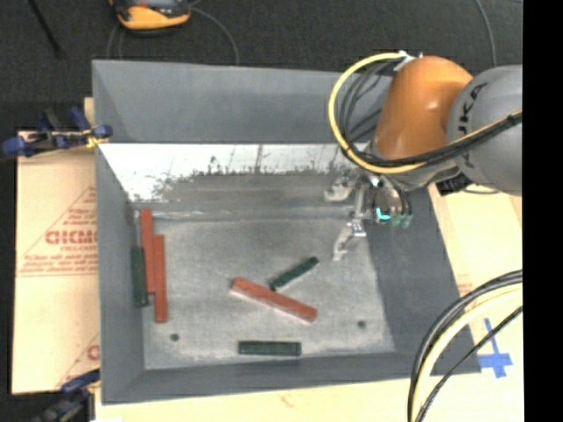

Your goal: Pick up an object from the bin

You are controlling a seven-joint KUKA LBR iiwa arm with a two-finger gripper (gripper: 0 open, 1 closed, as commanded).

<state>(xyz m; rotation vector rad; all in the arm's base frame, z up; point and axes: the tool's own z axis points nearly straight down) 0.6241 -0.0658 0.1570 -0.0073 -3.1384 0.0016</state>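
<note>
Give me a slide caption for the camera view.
Gripper at the right of the grey bin, nearest a dark green stick and a red stick lying mid-floor.

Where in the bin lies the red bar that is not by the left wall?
The red bar lies slanted near the middle of the bin floor, just below a small green bar, down-left of the gripper.

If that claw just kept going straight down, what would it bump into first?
Probably the bare bin floor beneath the gripper; the short dark green bar lies just beside that line, though depth is unclear.
</note>
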